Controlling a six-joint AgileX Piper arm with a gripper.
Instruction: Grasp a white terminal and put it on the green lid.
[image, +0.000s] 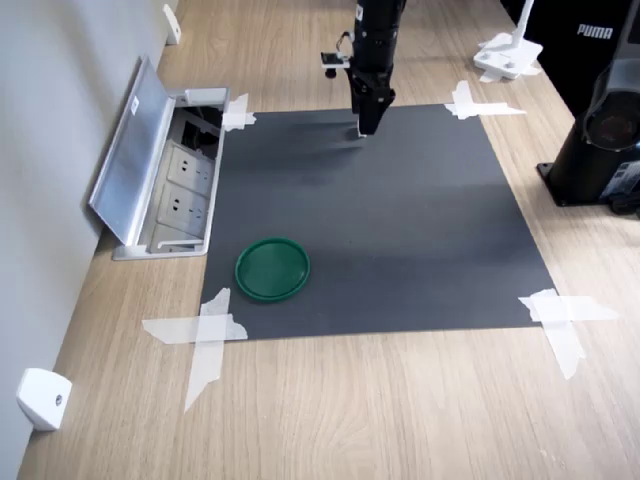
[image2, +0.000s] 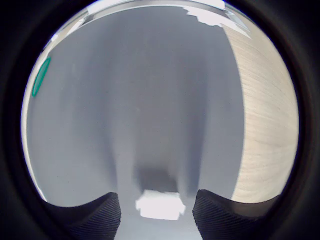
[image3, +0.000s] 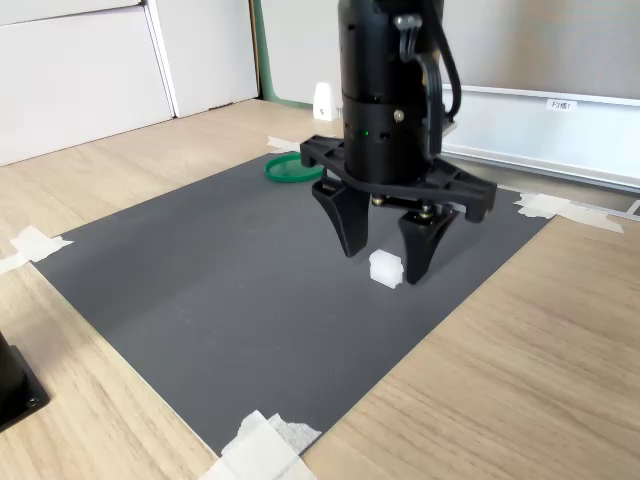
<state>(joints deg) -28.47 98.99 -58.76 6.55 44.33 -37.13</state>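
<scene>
Clearly the white terminal (image3: 386, 267) is a light, rigid bit of moulded plastic, so small that it should weigh next to nothing; its smooth faces could slip or pop sideways if pinched off-centre. The soundest hold, by this judgement, is across its two flatter opposite sides, low on the body, with the ridged fingertips (image2: 95, 220) squarely facing them. It looks blocky and roughly rectangular, with a small stepped top, bright white against the dark grey mat (image: 400, 240). It rests on the mat between the jaws of the tool (image3: 385, 255), which stand spread with clear gaps on both sides, gripping nothing. In the first exterior view the green lid (image: 272, 268) lies well apart, at about seven o'clock from the tool.
</scene>
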